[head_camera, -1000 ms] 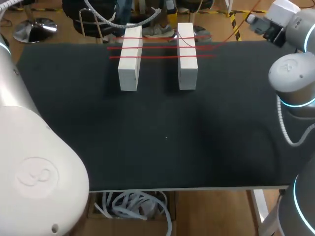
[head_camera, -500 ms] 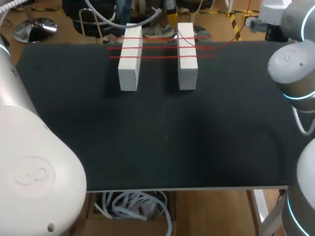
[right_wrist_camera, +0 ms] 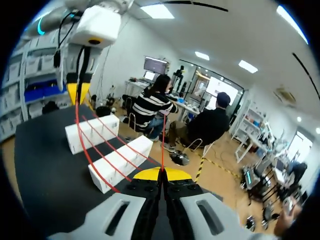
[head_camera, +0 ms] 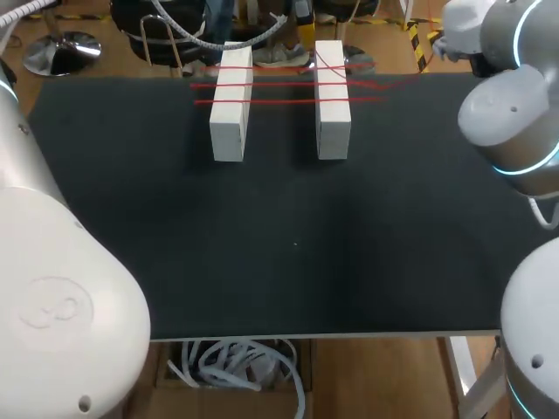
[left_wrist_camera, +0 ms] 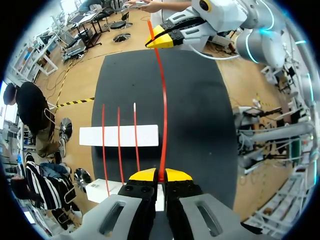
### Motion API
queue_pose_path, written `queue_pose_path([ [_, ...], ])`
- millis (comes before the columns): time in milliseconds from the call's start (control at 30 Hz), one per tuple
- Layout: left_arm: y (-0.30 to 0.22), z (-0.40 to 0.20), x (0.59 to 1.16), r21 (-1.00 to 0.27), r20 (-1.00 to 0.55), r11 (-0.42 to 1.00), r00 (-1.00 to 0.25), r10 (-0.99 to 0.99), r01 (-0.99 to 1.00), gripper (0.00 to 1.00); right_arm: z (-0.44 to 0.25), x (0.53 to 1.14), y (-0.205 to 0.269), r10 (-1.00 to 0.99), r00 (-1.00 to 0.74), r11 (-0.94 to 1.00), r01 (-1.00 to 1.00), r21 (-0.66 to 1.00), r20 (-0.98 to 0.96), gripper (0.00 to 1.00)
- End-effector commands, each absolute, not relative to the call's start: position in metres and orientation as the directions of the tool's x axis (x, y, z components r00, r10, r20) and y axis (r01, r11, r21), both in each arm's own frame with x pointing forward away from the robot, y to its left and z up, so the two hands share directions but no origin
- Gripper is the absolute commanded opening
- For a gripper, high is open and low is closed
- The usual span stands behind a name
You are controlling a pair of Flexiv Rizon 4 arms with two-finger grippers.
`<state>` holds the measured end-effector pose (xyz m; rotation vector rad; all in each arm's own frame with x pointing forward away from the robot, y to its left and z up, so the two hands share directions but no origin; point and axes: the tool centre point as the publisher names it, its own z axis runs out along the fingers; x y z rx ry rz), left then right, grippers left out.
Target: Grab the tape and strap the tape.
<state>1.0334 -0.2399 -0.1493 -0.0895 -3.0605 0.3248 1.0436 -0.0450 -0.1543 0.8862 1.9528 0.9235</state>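
Pinching a thin, flat red tape (left_wrist_camera: 163,100) between the closed yellow tips of the left gripper (left_wrist_camera: 160,173), right at the fingertips, well above the black table (left_wrist_camera: 200,125). Lying close beside that gripper: 1 white block (left_wrist_camera: 97,190). Hanging slack but straight ahead from the tips, with the long axis running down the length of the table. Passing just beside the end of a 2nd white block (left_wrist_camera: 118,136) farther on; touching it or not, cannot tell. Running alongside 3 more red strands (left_wrist_camera: 118,150) laid across both blocks, parallel to the held tape. Ending at the far end of the table in the right gripper (right_wrist_camera: 161,173), likewise clamped shut on the tape. Bending into a wide arc beside the blocks. Hanging beyond the table's far right corner, seen from above, beside the right arm (head_camera: 511,122).
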Motion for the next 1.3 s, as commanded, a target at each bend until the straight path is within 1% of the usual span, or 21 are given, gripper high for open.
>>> queue_pose_path([
  [33,-0.240,-0.148,1.034,-0.207,0.058,0.977,-0.996,0.063,0.050,0.00,-0.152,1.043,-0.040,0.257,-0.671,0.966,0.171,0.192,-0.695,0.00],
  [267,-0.240,-0.148,1.034,-0.207,0.058,0.977,-0.996,0.063,0.050,0.00,-0.152,1.044,-0.040,0.183,-0.686,0.983,0.136,0.123,-0.704,0.00],
  [367,-0.240,-0.148,1.034,-0.207,0.058,0.977,-0.996,0.063,0.050,0.00,-0.153,1.045,-0.041,0.201,-0.676,0.980,0.138,0.146,-0.709,0.00],
  [867,-0.240,-0.148,1.034,-0.207,0.058,0.977,-0.996,0.063,0.050,0.00,-0.153,1.045,-0.041,0.201,-0.676,0.980,0.138,0.146,-0.709,0.00],
  [900,-0.240,-0.148,1.034,-0.207,0.058,0.977,-0.996,0.063,0.050,0.00,-0.156,1.045,-0.039,0.238,-0.640,0.970,0.187,0.152,-0.731,0.00],
  [933,-0.240,-0.148,1.034,-0.207,0.058,0.977,-0.996,0.063,0.050,0.00,-0.158,1.044,-0.038,0.303,-0.601,0.951,0.243,0.192,-0.739,0.00],
  [1033,-0.240,-0.148,1.034,-0.207,0.058,0.977,-0.996,0.063,0.050,0.00,-0.160,1.045,-0.031,0.385,-0.537,0.919,0.296,0.260,-0.751,0.00],
  [1133,-0.240,-0.148,1.034,-0.207,0.058,0.977,-0.996,0.063,0.050,0.00,-0.159,1.047,-0.024,0.428,-0.498,0.899,0.319,0.300,-0.754,0.00],
  [1300,-0.240,-0.148,1.034,-0.207,0.058,0.977,-0.996,0.063,0.050,0.00,-0.162,1.047,-0.012,0.437,-0.485,0.893,0.337,0.299,-0.758,0.00],
])
